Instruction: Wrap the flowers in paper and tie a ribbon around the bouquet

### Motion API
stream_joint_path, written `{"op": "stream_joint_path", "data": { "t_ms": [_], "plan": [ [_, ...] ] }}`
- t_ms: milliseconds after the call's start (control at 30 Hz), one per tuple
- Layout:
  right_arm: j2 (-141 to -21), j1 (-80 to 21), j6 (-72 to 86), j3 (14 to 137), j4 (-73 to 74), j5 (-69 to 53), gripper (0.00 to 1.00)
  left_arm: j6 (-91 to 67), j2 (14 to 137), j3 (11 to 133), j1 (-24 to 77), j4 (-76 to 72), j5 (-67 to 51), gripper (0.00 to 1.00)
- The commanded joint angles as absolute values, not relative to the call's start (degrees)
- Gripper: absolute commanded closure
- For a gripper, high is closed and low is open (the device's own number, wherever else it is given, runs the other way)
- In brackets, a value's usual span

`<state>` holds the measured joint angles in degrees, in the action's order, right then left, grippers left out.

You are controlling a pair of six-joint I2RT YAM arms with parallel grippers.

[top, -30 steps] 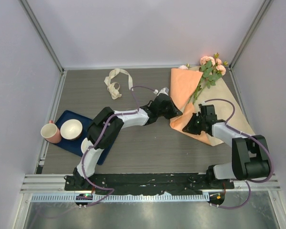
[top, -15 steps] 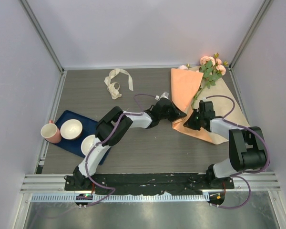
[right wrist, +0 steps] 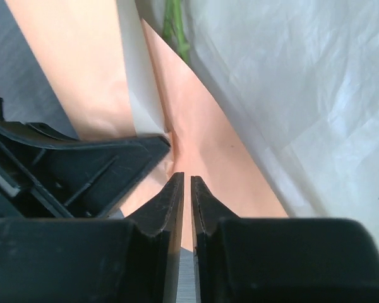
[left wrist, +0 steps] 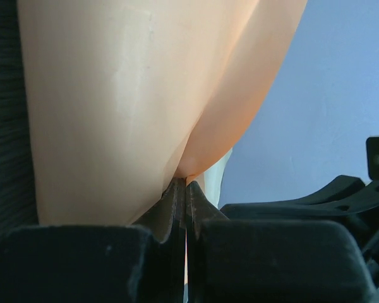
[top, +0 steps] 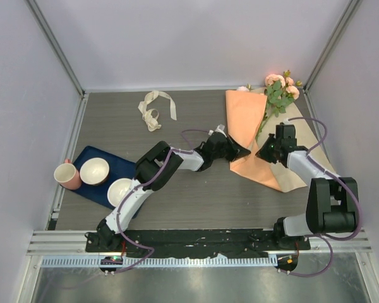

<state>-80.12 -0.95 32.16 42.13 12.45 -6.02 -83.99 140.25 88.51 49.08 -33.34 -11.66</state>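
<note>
Right tool [top: 260, 153] moved farther up paper [top: 243, 117], jaws narrowly parted, left tool [top: 245, 151] pinching paper edge

a dark grey wood-grain table [top: 196, 202] fills the floor of a booth. pale lilac-grey walls close it in on three sides: a back wall [top: 189, 44], a left wall [top: 19, 126] and a right wall [top: 366, 95], all plain and matte. slim metal posts run up the two far corners, one on the left [top: 57, 47] and one on the right [top: 330, 44]. along the near edge lie a black plate [top: 196, 240], then a ribbed aluminium rail [top: 196, 260], then a brushed metal sheet [top: 196, 284]. a dark blue tray [top: 95, 191] sits at the table's left, just beside the left wall. the light is even and soft, with faint shadows.
</note>
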Motion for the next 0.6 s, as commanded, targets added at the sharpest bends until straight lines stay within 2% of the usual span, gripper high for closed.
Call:
{"op": "stream_joint_path", "data": {
  "t_ms": [0,67,100,200,467,567],
  "plan": [
    [-80.9,-0.7,32.1,48.4,13.3,-5.8,0.80,-84.8,140.6,91.1,48.9,-37.3,-13.9,1.00],
    [-82.0,-0.8,32.3,50.4,13.4,-6.2,0.65,-84.6,140.6,90.7,48.7,-37.1,-14.1,1.00],
    [-82.5,-0.8,32.3,52.1,13.4,-6.3,0.53,-84.5,140.6,90.7,48.7,-37.2,-14.3,1.00],
    [-86.8,-0.8,30.6,56.7,14.7,-6.8,0.39,-83.7,141.1,91.6,48.7,-36.7,-15.6,1.00],
    [-94.7,-0.7,30.3,60.6,15.5,-7.3,0.39,-81.6,140.5,91.6,48.7,-35.1,-17.9,1.00],
    [-96.1,-0.8,30.8,60.7,15.4,-8.4,0.46,-81.1,140.2,91.3,48.6,-35.0,-18.5,1.00]
  ]
}}
